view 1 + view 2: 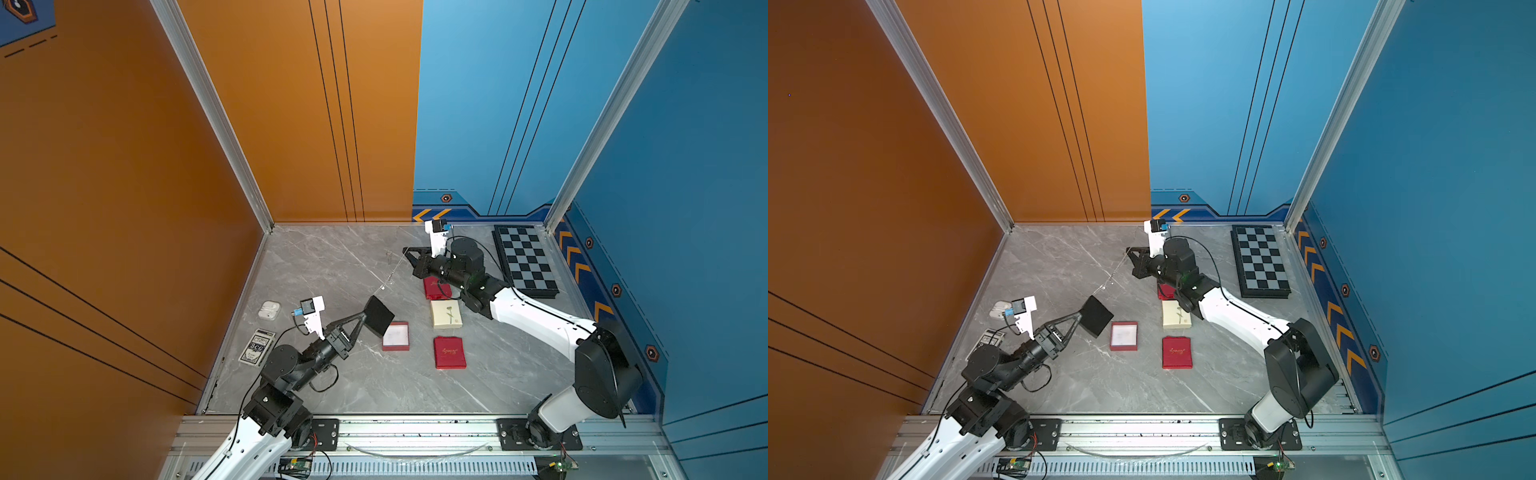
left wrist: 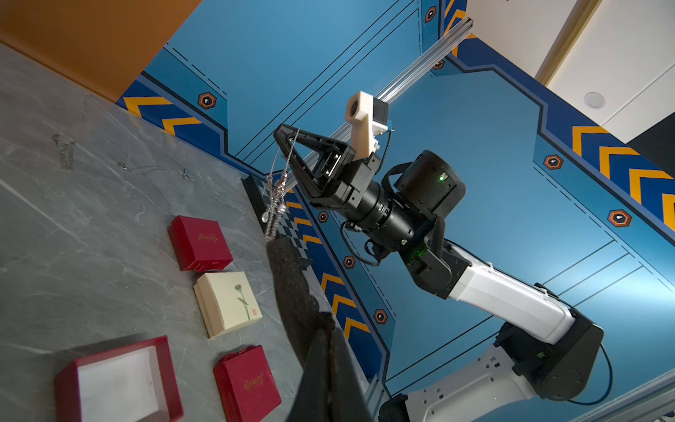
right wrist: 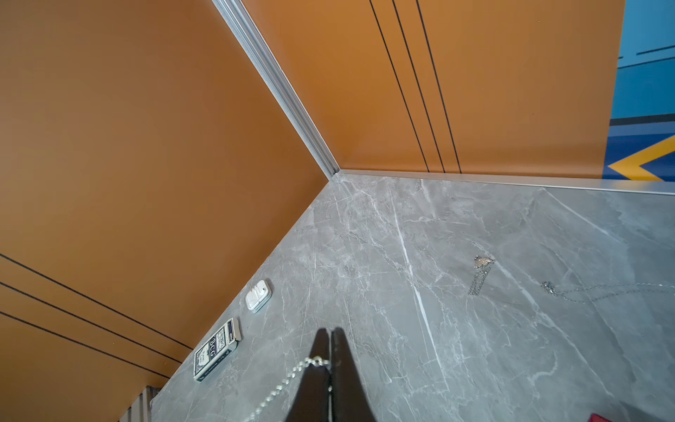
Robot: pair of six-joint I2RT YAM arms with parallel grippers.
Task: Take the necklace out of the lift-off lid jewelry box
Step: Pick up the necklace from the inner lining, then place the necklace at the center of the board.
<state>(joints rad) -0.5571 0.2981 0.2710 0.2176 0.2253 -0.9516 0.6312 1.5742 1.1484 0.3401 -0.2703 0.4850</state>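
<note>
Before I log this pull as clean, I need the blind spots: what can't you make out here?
- Whether the necklace has its lower end hooked to the foam insert: left wrist view, the insert's edge hides it; top views, too thin.
- Far red box: both top views, the right arm covers part.
- Left gripper tips: left wrist view, black against the black insert.
- Open box floor: top views, washed-out white.

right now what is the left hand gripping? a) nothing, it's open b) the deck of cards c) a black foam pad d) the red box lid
C: the left hand is shut on the black foam pad, while the necklace hangs from the shut right hand.
</note>
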